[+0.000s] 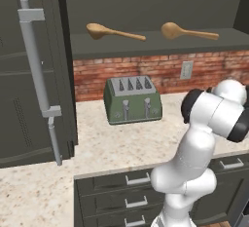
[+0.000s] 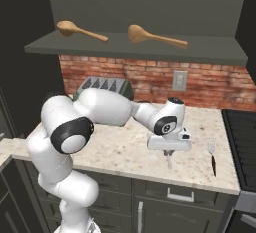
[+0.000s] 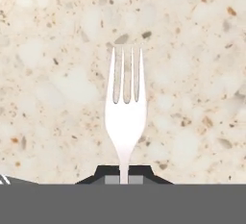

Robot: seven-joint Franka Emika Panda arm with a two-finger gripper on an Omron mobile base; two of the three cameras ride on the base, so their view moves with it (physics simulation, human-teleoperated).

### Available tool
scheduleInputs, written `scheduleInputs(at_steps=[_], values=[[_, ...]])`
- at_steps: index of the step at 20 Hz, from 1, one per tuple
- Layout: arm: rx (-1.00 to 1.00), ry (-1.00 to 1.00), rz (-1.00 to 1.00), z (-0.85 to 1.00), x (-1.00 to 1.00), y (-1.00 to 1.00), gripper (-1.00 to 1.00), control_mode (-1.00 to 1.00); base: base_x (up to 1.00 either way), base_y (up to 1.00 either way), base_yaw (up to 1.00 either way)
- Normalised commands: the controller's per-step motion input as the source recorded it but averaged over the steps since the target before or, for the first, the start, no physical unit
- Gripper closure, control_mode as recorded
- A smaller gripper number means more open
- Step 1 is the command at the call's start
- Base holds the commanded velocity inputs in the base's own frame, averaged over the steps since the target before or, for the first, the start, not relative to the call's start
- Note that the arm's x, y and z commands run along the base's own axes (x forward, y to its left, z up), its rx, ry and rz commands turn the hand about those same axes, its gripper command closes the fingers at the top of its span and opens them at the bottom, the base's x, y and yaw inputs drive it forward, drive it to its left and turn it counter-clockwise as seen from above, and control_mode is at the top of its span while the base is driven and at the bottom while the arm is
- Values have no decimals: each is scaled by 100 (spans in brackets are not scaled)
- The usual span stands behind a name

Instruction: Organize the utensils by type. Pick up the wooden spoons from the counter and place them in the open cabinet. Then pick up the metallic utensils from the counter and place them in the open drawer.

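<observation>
While two smooth wooden spoons (image 2: pixel 81 32) lie on the cabinet (image 2: pixel 135 44) shelf, fingers (image 3: pixel 124 174) clench a slim silvery fork (image 3: pixel 125 110), tines toward 12 o'clock, above speckled worktop (image 3: pixel 57 88).

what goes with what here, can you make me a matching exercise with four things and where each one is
Things:
1. wooden spoons
2. silver fork
3. dark-handled fork
4. toaster

Places:
A. against the brick wall on the counter
B. pinched in the gripper
C. on the cabinet shelf
D. lying on the counter beside the stovetop

Pairs: 1-C, 2-B, 3-D, 4-A
</observation>
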Motion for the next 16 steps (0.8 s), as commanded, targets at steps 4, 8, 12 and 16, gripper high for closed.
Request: scheduleInputs(at_steps=[4,8,12,16], values=[[0,-1,0,47,-62,26,100,-100,0,0,0],[0,-6,1,32,-67,42,100,-100,0,0,0],[0,-17,4,28,-49,57,100,-100,0,0,0],[-1,-16,6,43,-18,53,100,-100,0,0,0]])
